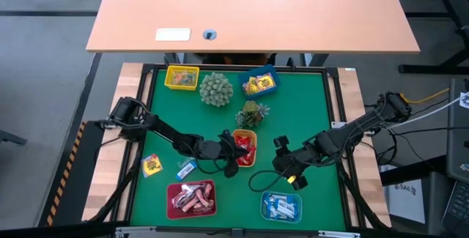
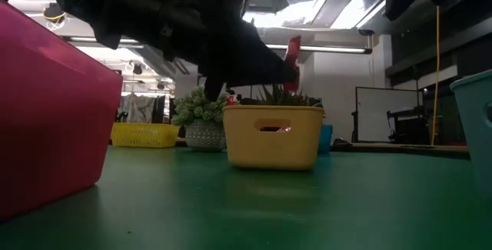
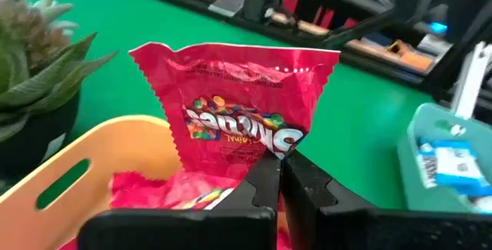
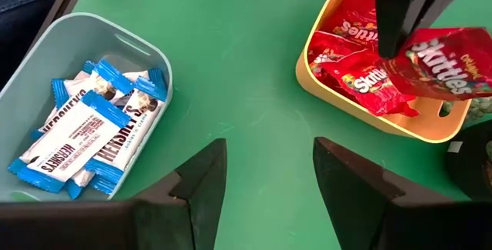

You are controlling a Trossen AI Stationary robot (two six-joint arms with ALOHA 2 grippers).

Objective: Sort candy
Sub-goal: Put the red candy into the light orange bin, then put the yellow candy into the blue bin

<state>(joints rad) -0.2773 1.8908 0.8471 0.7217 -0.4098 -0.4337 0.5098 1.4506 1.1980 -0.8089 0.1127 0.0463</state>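
My left gripper (image 1: 233, 154) is shut on a red Skittles packet (image 3: 238, 96) and holds it over the orange-yellow tray (image 1: 252, 134), which has more red packets (image 4: 361, 77) in it. In the low view the packet (image 2: 293, 54) stands above that tray's rim (image 2: 273, 110). My right gripper (image 4: 269, 154) hangs open over bare green mat, between that tray and a pale blue tray (image 4: 46, 65) of blue-white bars (image 4: 84, 135). A yellow candy (image 1: 152, 165) and a blue-white candy (image 1: 186, 169) lie loose on the mat at the left. My left gripper pinches the red packet between its two fingers at one end, by the crimped edge (image 3: 270, 151). The fingers come nearly level from the table's left. The packet stands up beyond the fingertips, tilted, above the tray's red packets; I cannot tell whether it touches them.
A red tray (image 1: 192, 198) with brown-pink candy stands near the front. A yellow tray (image 1: 182, 77) and a blue tray (image 1: 259, 83) of yellow candy stand at the back. Two spiky plant balls (image 1: 216, 89) (image 1: 252, 113) sit between them and the orange-yellow tray.
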